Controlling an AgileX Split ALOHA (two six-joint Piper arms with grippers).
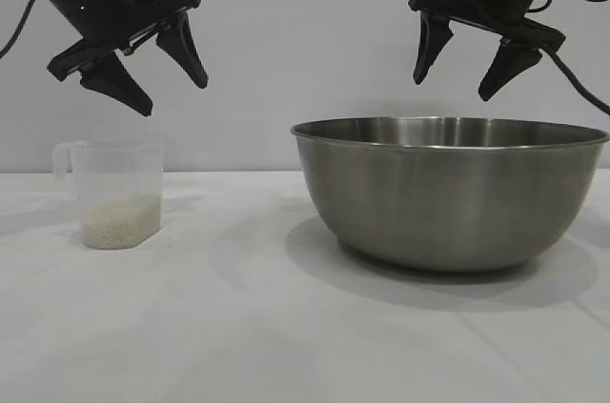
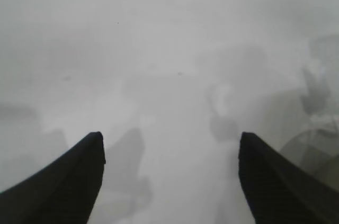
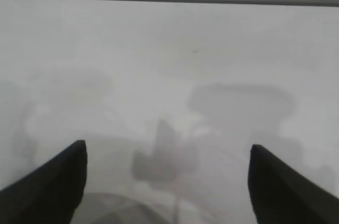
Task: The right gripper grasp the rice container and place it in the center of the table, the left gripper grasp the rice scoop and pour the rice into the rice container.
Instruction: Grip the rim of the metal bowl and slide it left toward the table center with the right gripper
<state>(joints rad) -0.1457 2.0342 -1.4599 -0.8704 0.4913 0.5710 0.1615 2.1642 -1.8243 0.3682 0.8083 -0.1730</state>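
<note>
Rice container (image 1: 448, 193): on worktop (image 1: 238, 327), right of rice scoop (image 1: 114, 195). Right gripper (image 1: 472, 65) above its rim, left gripper (image 1: 157, 70) above scoop; both jaws wide, empty. Risk: thin rim slipping from grip.

Bright, even, diffuse lighting; soft shadows on table (image 1: 286, 327) beneath rice container (image 1: 448, 193); muted sheen on steel. Both wrist views hazy, washed-out, defocused.
</note>
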